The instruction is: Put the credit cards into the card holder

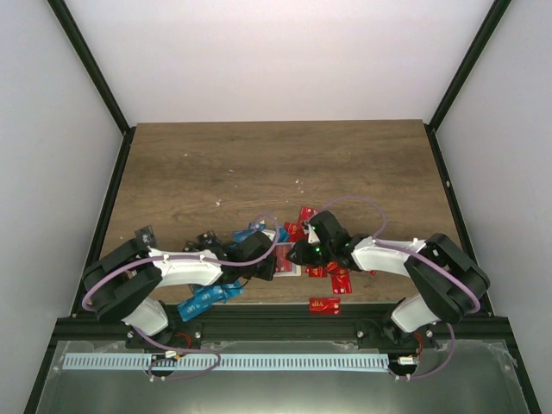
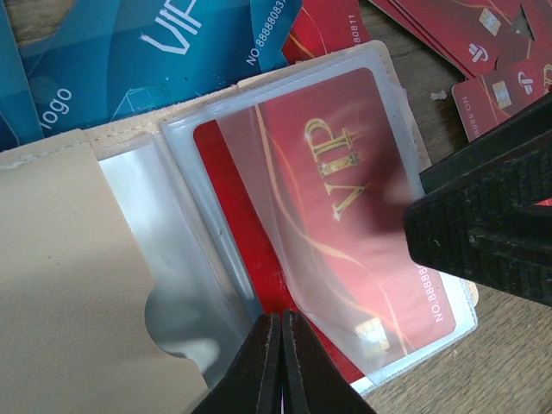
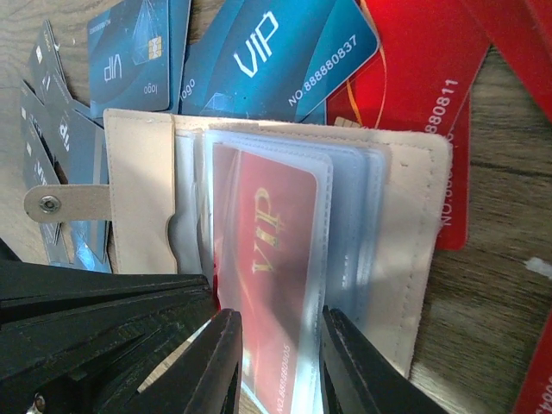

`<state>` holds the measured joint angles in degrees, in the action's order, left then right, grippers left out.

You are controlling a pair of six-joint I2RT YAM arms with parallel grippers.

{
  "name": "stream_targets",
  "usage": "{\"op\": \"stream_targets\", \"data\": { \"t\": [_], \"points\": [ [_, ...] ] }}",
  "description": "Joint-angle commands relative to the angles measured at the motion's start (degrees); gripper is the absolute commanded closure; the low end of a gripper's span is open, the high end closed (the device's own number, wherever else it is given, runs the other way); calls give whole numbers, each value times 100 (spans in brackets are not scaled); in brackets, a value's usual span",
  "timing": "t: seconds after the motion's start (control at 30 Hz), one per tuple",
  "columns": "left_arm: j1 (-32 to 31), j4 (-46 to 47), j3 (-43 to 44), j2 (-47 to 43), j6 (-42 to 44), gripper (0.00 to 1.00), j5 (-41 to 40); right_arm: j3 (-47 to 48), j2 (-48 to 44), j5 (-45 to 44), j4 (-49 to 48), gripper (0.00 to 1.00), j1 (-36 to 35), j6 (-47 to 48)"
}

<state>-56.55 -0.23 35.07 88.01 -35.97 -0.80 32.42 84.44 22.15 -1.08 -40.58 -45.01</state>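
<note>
The brown wood-grain surface (image 1: 259, 164) carried everything near its front edge, where the two white arms met between the bases. Around that meeting place lay the loose credit cards, thin rectangular plastic ones: blue cards (image 3: 250, 60) fanned out behind the holder, red cards (image 2: 483, 43) to its right side and towards the right arm.

Among them sat the pale beige, roughly square card holder (image 3: 142, 198), lying open on the surface with its clear plastic sleeves (image 3: 349, 207) exposed and its snap tab (image 3: 52, 204) folded outwards.

One red card printed "VIP" in gold (image 3: 267, 224) lay partly inside the top sleeve, its long edge towards the holder's fold outside the sleeve mouth. So the step in hand appeared to be seating this card.

The right pincer (image 3: 280, 371) stood part-closed with a jaw on either side of that card's near end, but did not grip it. The left pincer (image 2: 280, 362) was closed tight, tips at the card's exposed long edge; whether it pinched a sleeve leaf could not be told.

The next move would call for a straight push into the sleeve while the holder was kept from sliding, then a release and a fetch from the loose cards.
</note>
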Motion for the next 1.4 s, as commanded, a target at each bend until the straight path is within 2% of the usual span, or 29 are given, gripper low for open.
{"op": "stream_targets", "data": {
  "t": [0.0,0.33,0.6,0.9,1.17,1.37],
  "points": [
    [12,20,-118,99,-47,96,44,151,106,271,-298,73,32,6],
    [15,119,-138,-49,-68,96,86,132,29,687,-561,73,32,-12],
    [22,-623,103,-843,-89,96,-395,206,135,808,-697,74,-15,-37],
    [36,-1228,-211,-1859,-296,96,-815,742,546,734,-655,74,-437,-115],
    [43,-1666,-724,-3035,-582,92,-990,1567,1211,718,-436,64,-911,-135],
    [41,-1706,-967,-3535,-587,90,-779,1697,1016,664,-166,56,-1005,-86]
  ]
}}
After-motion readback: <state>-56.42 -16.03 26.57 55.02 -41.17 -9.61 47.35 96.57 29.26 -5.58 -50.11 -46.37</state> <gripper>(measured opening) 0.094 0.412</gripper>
